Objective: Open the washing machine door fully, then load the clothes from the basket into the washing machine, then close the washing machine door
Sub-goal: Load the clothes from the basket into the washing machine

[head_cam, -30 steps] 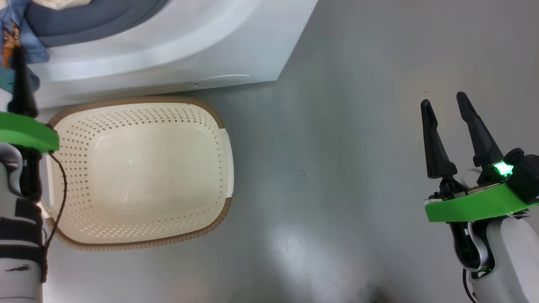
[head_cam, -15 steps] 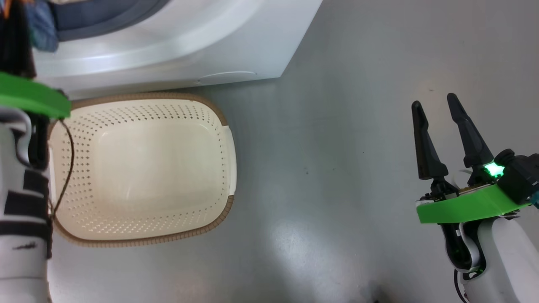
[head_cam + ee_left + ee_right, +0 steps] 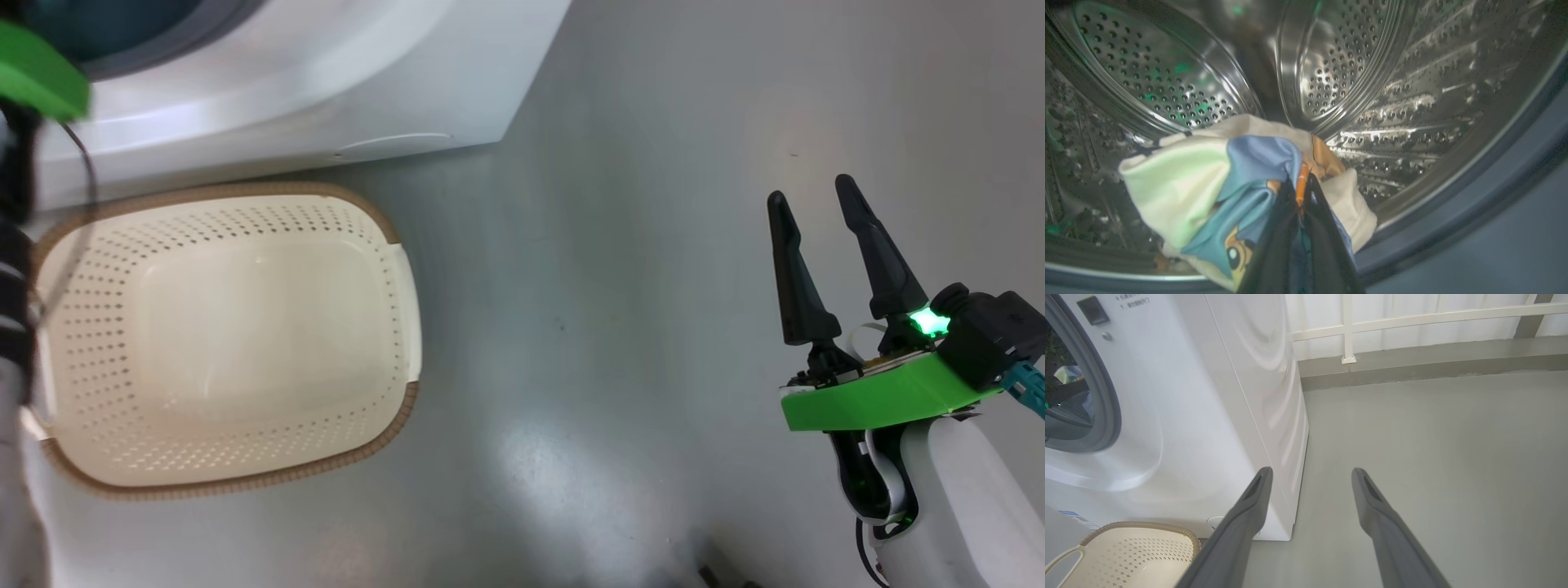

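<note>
- The left arm is being cut off at the left edge of the head view, where its green collar (image 3: 37, 69) and a blurred strip of forearm are being seen.
- The near part of the clothes (image 3: 1208, 183) is being covered by the dark fingers (image 3: 1327, 245) in the left wrist view, and the print is being made out only in part.
- The machine's opening is being reduced to a dark sliver at the left edge of the right wrist view, with its contents hard to make out.
- The left gripper (image 3: 1301, 183) is being pressed together on the clothes, a cream and light blue bundle being held inside the perforated steel drum (image 3: 1372, 81), past the grey gasket (image 3: 1474, 196).
- Whether the bundle is touching the drum wall cannot be told.
- The right gripper (image 3: 808, 189) is being held with its fingers well apart, with nothing between them, above the grey floor (image 3: 612, 286).
- The basket (image 3: 229, 343) is being shown on the floor just beside the front of the washing machine (image 3: 286, 90), well left of the right gripper.
- Open floor is being left to the right of machine and basket, bounded at the far side by a white railing (image 3: 1412, 318).
</note>
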### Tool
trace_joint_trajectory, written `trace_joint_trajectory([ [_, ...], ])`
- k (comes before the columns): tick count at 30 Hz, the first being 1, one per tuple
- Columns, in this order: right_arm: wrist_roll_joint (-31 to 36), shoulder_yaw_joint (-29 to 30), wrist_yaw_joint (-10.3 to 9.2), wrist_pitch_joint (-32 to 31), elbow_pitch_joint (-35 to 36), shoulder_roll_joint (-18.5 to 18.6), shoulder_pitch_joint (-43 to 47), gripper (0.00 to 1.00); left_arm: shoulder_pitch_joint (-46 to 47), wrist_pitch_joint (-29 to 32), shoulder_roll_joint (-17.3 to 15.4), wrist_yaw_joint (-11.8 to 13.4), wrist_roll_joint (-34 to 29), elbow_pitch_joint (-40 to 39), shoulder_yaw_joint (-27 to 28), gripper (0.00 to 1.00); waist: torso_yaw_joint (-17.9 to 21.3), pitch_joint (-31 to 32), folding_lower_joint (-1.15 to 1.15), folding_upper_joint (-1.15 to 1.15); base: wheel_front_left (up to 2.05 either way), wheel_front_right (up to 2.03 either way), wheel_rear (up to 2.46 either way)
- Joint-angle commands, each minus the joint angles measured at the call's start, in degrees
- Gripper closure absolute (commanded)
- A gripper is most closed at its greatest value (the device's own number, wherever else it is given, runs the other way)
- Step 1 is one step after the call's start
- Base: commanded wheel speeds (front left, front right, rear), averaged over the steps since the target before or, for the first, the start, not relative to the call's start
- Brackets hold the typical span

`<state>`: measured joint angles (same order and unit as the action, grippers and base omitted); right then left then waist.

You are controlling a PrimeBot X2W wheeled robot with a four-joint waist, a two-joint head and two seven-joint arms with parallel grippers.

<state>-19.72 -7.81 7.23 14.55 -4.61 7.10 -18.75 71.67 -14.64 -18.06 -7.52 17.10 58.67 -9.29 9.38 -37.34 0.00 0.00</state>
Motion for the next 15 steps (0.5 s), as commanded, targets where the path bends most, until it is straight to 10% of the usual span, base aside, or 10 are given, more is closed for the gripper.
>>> trace_joint_trajectory([
  [1, -0.2, -1.3, 0.25, 0.4, 1.3, -0.1, 0.1, 0.00, 1.6, -0.4, -3.5, 0.1, 0.0, -1.9, 1.1, 1.00, 1.0, -0.8, 0.00, 0.00, 0.00, 0.00, 0.00],
  [15, -0.4, -1.9, 0.25, 0.4, 1.3, -1.3, -0.1, 0.00, 1.2, -0.4, -4.0, 0.3, -2.6, -2.2, 4.0, 1.00, 3.3, -1.6, 0.00, 0.00, 0.00, 0.00, 0.00],
])
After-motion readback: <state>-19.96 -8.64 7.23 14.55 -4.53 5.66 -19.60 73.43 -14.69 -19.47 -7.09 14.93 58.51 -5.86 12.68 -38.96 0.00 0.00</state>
